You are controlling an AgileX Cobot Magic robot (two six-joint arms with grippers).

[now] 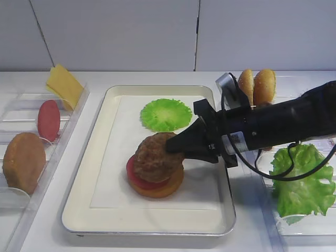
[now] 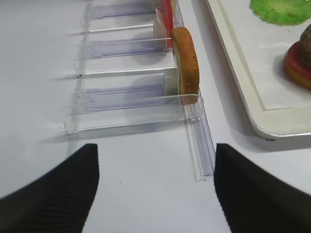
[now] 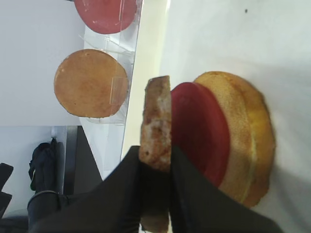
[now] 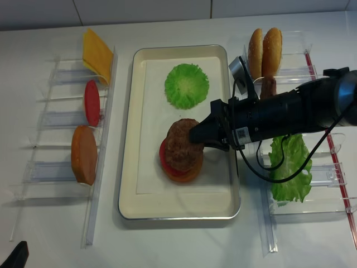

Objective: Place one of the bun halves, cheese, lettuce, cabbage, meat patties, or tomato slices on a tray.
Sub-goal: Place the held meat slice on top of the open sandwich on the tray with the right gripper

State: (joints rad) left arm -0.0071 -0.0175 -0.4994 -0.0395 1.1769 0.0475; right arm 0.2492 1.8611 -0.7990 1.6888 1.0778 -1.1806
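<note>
Right wrist view shows my right hand point(image 3: 155, 167) pinching the meat patty point(image 3: 156, 121) on edge above the tomato slice point(image 3: 201, 133) and bun half point(image 3: 243, 136) on the tray point(image 1: 94, 173); released tilted, it could slide off.

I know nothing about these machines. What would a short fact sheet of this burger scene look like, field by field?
Right arm: its fingers are shut on a meat patty, held over the stack.
Stack on tray: bun half at the bottom, tomato slice on it.
Tray: silver, lined with white paper; a flat green cabbage piece lies apart from the stack.
Left rack: cheese, tomato slice, bun half.
Right rack: two bun halves, lettuce.
Left arm: fingers open, holding nothing.
</note>
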